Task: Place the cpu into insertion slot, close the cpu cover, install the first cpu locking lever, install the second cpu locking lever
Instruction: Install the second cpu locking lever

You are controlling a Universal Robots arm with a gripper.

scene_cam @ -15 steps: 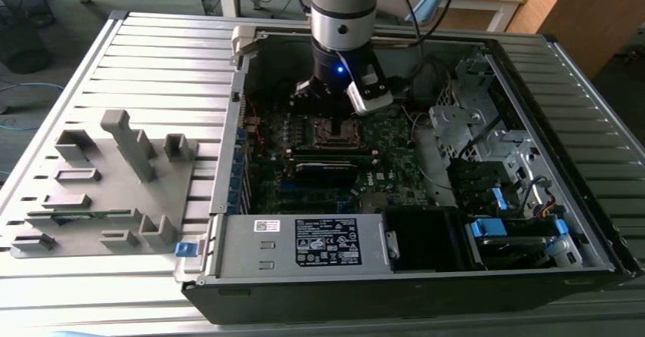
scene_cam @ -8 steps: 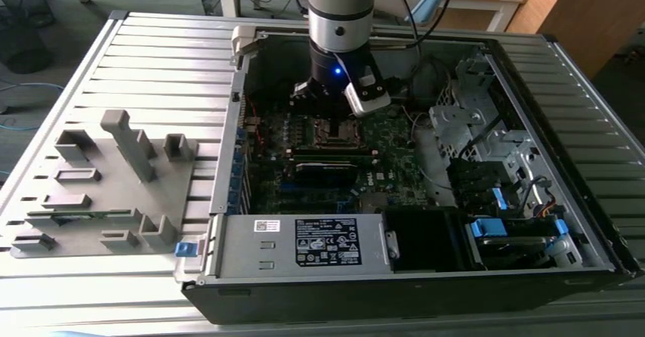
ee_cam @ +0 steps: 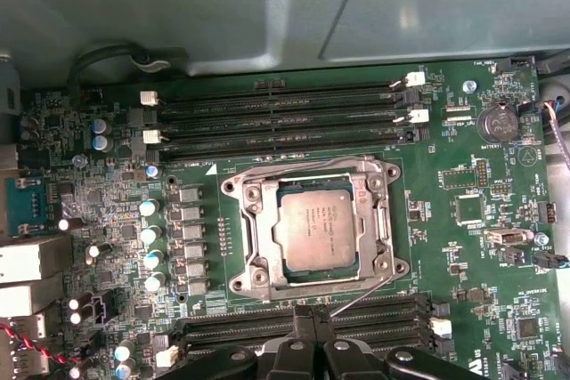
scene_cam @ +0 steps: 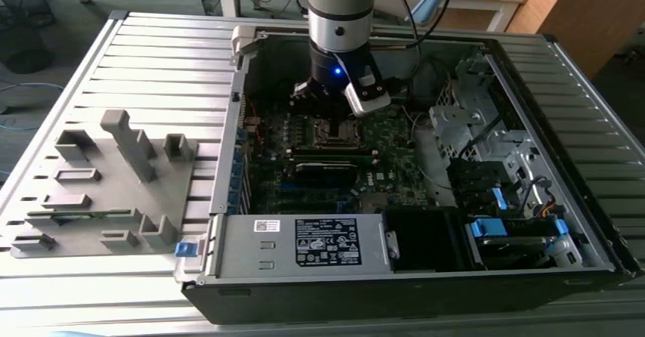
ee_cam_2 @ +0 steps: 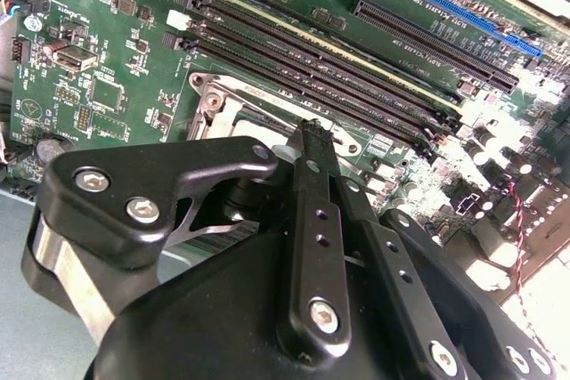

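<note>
Our hand point(ee_cam: 309, 337) hangs low over the board point(ee_cam: 463, 246), fingers pressed together with nothing between them — in the first wrist view the two black fingertips point(ee_cam: 294, 344) meet just beside the socket's edge, on the side facing the nearer bank of memory slots point(ee_cam: 303, 327). In the second wrist view the same closed tip point(ee_cam_2: 312, 144) stands right over the socket's rim.

The cpu point(ee_cam: 319, 230) already lies flat in the slot point(ee_cam: 245, 287), its silver face showing through the window of the cover point(ee_cam: 313, 173), which we judge to be folded down over it. A thin wire lever point(ee_cam: 361, 295) runs slantwise from the socket's corner toward the fingertips; whether it is hooked under its catch we cannot tell.

So the relation that matters: the socket lies just ahead of the fingertips, and that lever's long axis points nearly straight at them, its free end closest to the hand.

In the exterior view the arm point(scene_cam: 341, 20) reaches down into the open computer case point(scene_cam: 403, 276), hand point(scene_cam: 328, 103) above the socket point(scene_cam: 336, 131). A grey fixture block point(scene_cam: 111, 178) sits well apart on the ribbed tabletop point(scene_cam: 151, 57), toward the exterior view's left.
</note>
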